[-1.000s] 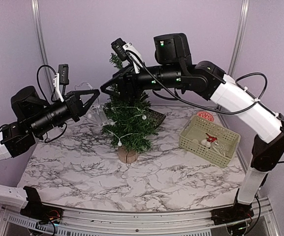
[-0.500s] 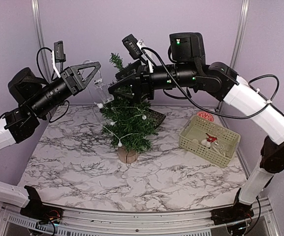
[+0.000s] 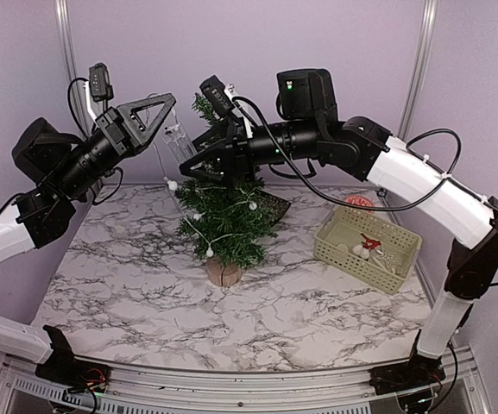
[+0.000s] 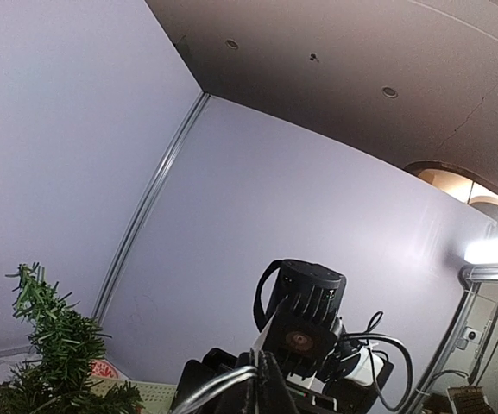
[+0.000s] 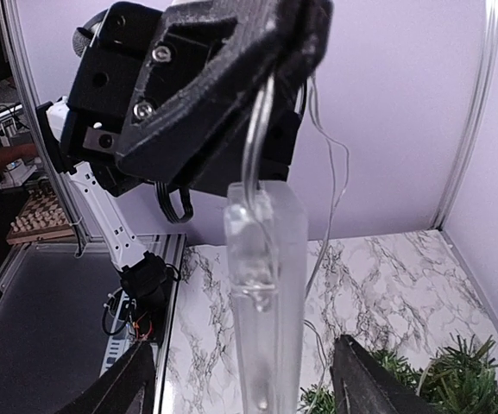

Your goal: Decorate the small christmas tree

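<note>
Our small christmas tree (image 3: 227, 216) stands mid-table, partly hung with the light string (image 3: 210, 251), ornaments (image 3: 369, 247) unused in the basket (image 3: 350, 259); in front, our left gripper (image 3: 169, 100) clamps that string, and the right gripper (image 3: 190, 157) has its jaws apart around the string's clear box (image 3: 178, 142).

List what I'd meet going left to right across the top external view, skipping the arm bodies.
Left claw, pinching a wire → tree → basket. The right claw overlaps the tree, so it has no clear place in the order.
</note>
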### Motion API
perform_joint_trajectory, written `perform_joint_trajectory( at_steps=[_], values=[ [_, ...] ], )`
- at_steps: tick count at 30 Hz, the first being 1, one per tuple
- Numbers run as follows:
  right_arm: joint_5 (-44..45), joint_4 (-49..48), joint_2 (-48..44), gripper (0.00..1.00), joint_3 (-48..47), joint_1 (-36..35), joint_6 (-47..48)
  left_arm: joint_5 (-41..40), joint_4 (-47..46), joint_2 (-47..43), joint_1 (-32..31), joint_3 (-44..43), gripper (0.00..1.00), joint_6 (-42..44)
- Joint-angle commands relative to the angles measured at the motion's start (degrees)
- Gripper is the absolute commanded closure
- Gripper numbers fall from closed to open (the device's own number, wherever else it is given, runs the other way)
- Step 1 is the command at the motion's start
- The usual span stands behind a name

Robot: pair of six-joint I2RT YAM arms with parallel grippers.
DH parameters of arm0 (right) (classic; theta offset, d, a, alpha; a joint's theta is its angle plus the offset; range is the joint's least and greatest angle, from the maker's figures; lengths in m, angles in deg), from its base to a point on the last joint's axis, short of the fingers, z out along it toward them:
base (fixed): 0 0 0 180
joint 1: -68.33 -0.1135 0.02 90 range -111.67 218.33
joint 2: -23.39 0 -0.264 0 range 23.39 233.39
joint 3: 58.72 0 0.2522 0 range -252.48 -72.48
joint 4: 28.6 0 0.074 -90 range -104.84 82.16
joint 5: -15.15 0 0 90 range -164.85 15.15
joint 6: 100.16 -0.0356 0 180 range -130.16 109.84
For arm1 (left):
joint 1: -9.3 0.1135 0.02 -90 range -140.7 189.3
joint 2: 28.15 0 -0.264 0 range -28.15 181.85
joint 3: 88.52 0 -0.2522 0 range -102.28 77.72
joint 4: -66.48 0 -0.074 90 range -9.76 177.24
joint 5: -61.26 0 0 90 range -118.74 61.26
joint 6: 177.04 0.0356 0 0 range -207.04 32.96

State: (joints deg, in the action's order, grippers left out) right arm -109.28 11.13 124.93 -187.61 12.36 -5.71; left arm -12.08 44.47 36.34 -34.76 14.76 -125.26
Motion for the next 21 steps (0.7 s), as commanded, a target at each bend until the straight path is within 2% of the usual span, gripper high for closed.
perform_joint_trajectory(
  at_steps=[1,3,7,11,13,19,20,21],
  values=[
    [0.5,-3.8,0.8,0.36,-1.0,0.3,-1.3,0.2,-5.8,0.2,0.6,-1.1,1.00,-1.4],
    [1.6,-5.6,0.7,0.46,-0.6,0.2,-1.9,0.0,-6.5,0.5,0.7,-1.0,1.00,-1.6],
    [5.2,-8.1,-0.6,0.76,0.3,0.4,-1.8,-1.8,-7.4,0.6,1.2,-0.7,1.00,-1.8],
    [9.9,-9.5,-2.2,0.95,-0.3,1.4,-1.8,-7.5,-7.5,0.2,2.6,0.2,1.00,-1.1],
    [12.2,-10.2,-2.3,1.00,-1.3,2.4,-2.1,-10.7,-7.5,0.8,3.4,0.2,1.00,-0.6],
    [15.3,-11.0,-0.3,1.00,-5.3,4.3,-1.2,-13.0,-10.6,6.6,5.4,-4.0,1.00,-1.0],
    [15.8,-10.7,0.1,1.00,-6.1,4.4,-0.9,-12.9,-11.2,7.6,5.5,-4.9,0.94,-1.1],
    [16.4,-10.3,0.7,1.00,-7.2,4.6,-0.6,-13.0,-11.6,8.5,5.7,-5.6,0.81,-1.1]
  ],
)
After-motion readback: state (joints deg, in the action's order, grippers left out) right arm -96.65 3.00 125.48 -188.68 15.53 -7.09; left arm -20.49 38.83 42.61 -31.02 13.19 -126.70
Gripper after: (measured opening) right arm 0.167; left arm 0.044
